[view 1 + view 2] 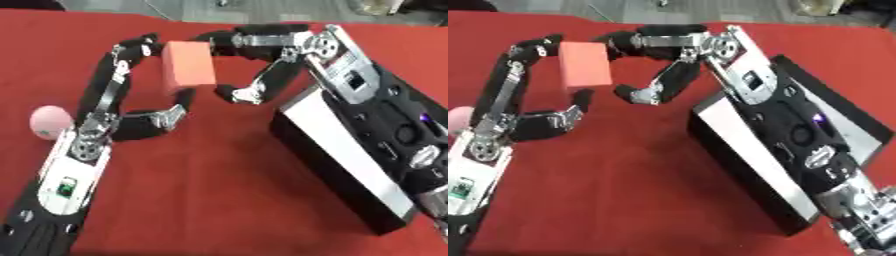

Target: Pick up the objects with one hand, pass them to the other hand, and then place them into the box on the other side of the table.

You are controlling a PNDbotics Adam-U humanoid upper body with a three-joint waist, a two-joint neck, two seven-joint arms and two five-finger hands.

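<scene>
So the orange block (189,66) is held up over the red table (227,190), just left of the black box (346,155). The left hand (131,90) has fingers and thumb curled round it, while the right hand (254,60) is open beside it on the box side. A pink ball (50,121) sits far left of the box.
</scene>
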